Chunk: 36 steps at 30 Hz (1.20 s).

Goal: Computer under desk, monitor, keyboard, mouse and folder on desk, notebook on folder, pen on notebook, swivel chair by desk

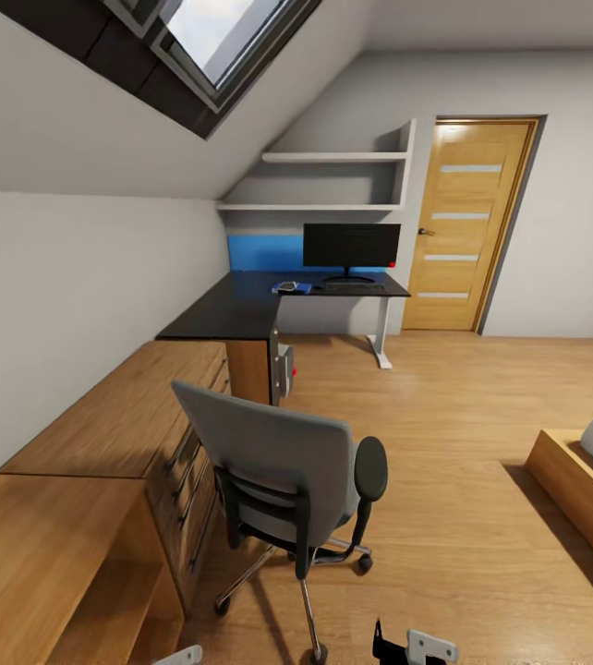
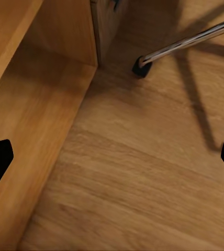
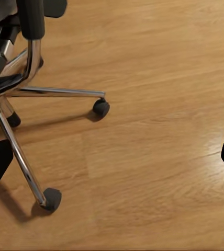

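Your swivel chair [image 1: 283, 471] sits at 12 o'clock, apart from both wide-open, empty grippers [image 2: 112, 157] [image 3: 112, 157].

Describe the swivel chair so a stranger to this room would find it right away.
Start at the long light-wood drawer cabinet running along the sloped wall toward the black desk. Standing on the floor beside that cabinet, nearest the camera, is the swivel chair. Unlike the wooden furniture around it, it has a grey padded back, black armrests and a chrome star base on casters.
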Available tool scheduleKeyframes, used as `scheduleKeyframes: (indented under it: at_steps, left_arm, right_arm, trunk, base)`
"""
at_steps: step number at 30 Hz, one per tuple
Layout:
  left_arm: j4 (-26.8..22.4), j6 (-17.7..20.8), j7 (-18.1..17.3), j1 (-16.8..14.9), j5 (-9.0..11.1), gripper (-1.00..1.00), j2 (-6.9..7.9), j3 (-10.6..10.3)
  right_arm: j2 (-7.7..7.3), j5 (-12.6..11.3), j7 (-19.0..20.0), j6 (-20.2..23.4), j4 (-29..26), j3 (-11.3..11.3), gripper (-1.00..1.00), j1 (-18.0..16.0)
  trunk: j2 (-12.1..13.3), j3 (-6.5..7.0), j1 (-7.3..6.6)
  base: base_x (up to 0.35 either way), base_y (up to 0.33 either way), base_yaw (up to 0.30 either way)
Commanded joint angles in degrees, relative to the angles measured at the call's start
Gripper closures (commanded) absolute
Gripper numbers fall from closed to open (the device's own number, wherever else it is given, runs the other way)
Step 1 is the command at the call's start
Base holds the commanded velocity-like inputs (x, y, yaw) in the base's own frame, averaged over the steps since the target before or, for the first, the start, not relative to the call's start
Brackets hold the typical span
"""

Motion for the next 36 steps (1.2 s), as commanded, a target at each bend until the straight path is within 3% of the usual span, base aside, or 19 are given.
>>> scheduleKeyframes:
  at_steps: [1,36]
  left_arm:
    - [-0.01,-0.20,0.35,-0.04,0.37,-1.00,0.03,-0.50]
    - [-0.01,-0.20,0.35,-0.04,0.35,-1.00,-0.04,-0.50]
  right_arm:
    - [0.01,-0.25,-0.36,-0.09,0.03,0.51,-1.00,-0.04]
    - [0.10,-0.25,-0.36,-0.08,0.05,0.60,-1.00,-0.04]
  trunk:
    - [-0.45,-0.33,0.22]
    - [-14.48,-8.64,7.91]
  base:
    - [0.000,0.000,0.000]
    - [0.000,0.000,0.000]
